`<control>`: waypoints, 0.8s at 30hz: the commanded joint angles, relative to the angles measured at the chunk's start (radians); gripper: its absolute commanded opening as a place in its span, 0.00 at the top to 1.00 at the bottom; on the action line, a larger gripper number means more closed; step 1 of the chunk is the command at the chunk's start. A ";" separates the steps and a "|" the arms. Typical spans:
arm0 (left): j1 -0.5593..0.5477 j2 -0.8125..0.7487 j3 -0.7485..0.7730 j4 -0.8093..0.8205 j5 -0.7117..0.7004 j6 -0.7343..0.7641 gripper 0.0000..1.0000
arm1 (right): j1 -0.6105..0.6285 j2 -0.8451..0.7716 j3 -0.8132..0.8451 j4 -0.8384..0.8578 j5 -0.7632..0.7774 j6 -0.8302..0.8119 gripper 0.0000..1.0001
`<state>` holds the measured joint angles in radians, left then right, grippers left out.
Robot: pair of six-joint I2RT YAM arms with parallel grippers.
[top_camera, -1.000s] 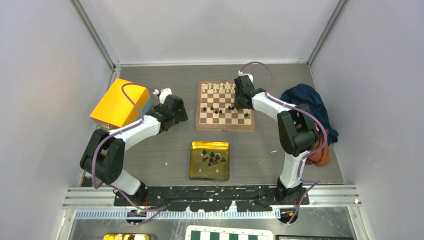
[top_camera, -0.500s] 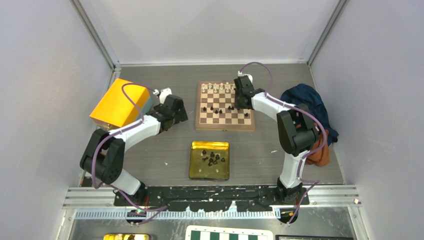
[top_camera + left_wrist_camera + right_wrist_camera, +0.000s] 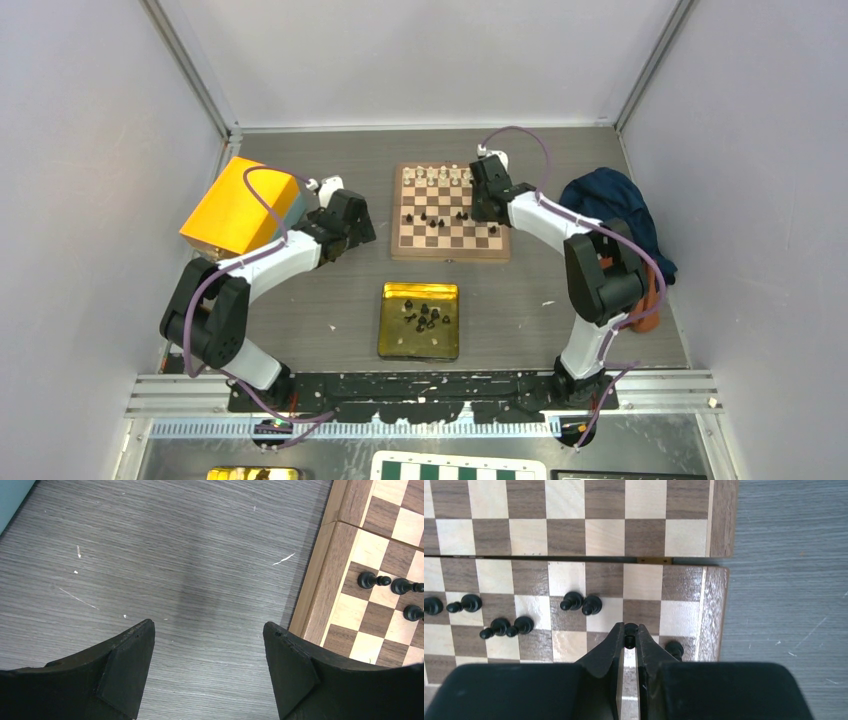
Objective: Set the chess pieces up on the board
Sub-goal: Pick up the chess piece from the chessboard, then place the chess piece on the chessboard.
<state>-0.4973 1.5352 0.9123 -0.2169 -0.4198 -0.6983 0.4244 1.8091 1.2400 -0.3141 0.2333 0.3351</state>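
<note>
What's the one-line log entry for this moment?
right tool: shut on black chess piece at board | left tool: open, empty, beside board

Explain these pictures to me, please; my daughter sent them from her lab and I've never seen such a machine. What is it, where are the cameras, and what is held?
These are two white-and-black robot arms bolted to a grey table. The wide picture looks down from above; the other two come from a camera on each wrist. On the table lie a square wooden chessboard, a shiny gold tray holding loose black chess pieces, an orange box and a dark blue cloth. The left arm hangs beside the board with jaws wide open and empty. The right arm reaches over the board's right side, jaws pinched on one small black chess piece.
</note>
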 commanded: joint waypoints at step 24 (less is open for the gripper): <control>-0.013 -0.023 0.031 0.019 -0.038 0.000 0.19 | 0.024 -0.108 -0.131 0.074 0.034 0.017 0.91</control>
<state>-0.5056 1.5349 0.9123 -0.2180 -0.4225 -0.6987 0.4442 1.7451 1.1145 -0.2840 0.2462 0.3435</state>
